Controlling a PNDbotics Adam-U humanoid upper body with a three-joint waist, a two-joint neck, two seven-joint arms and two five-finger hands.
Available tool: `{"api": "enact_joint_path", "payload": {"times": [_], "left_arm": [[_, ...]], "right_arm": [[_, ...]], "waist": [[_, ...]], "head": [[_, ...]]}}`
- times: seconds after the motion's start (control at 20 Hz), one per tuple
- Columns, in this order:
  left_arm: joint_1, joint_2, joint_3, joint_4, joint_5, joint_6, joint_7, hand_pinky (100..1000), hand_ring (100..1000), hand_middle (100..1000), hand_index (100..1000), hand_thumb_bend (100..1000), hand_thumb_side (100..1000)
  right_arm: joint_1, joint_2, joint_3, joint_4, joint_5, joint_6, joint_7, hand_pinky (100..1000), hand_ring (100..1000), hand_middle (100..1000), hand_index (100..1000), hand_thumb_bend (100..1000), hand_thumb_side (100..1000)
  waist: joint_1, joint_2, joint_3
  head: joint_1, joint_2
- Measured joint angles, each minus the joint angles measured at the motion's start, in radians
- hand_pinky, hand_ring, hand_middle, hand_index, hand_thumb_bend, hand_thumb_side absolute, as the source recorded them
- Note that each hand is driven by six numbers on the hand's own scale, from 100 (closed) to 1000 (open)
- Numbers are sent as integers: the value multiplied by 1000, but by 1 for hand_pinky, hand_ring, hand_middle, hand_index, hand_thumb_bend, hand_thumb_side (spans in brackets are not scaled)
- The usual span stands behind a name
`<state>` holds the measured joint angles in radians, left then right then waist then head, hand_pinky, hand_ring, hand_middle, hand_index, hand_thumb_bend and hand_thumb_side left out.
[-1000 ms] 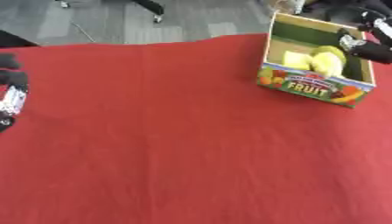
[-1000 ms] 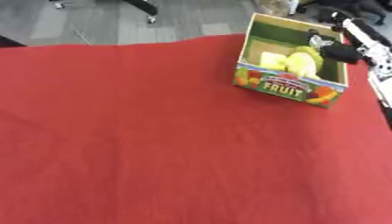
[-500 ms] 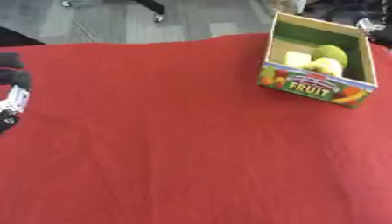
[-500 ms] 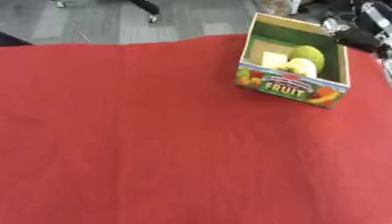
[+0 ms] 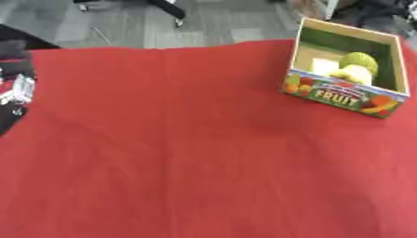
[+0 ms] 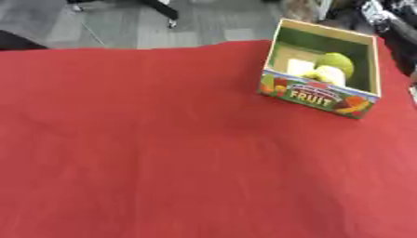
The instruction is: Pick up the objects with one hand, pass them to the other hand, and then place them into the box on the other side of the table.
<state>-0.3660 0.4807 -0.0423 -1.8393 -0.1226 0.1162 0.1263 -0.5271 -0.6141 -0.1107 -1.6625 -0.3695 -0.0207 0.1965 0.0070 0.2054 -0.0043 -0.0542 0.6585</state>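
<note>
Looking down, left eye view: red cloth-covered table (image 5: pixel 187 158) fills nearly everything.
Box: an open cardboard box (image 5: pixel 345 93) with "FRUIT" printed on its front sits at about 2 o'clock on the cloth, tilted a little askew.
Inside the box: a green round fruit (image 5: pixel 360 61) and a paler yellow-green piece (image 5: pixel 348 74) touching it; a pale flat patch lies beside them.
Left hand: the left hand (image 5: pixel 16 90) shows at 9 o'clock on the edge, black with silver parts; I cannot tell whether its fingers are straight or curled.
Floor: grey floor (image 5: pixel 122 28) beyond the far table edge at 12 o'clock.

Right eye view: same cloth and box, the box nearer 1 o'clock.
Right hand: dark and silver shapes at the upper right corner (image 6: pixel 393 18), past the box, possibly the right hand; its finger state I cannot tell.
</note>
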Motion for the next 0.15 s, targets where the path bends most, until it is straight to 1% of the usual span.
{"api": "enact_joint_path", "payload": {"times": [0.05,0.15], "left_arm": [[3,-4,0,4,11,2,3,833,772,783,902,100,724],[10,-12,2,14,37,7,8,836,772,785,907,100,772]], "right_arm": [[11,9,0,-1,-19,1,10,996,1000,1000,1000,100,680],[32,24,0,-1,-49,0,28,1000,1000,1000,1000,100,686]], "waist": [[0,-4,1],[-1,-14,4]], "head": [[5,5],[15,16]]}}
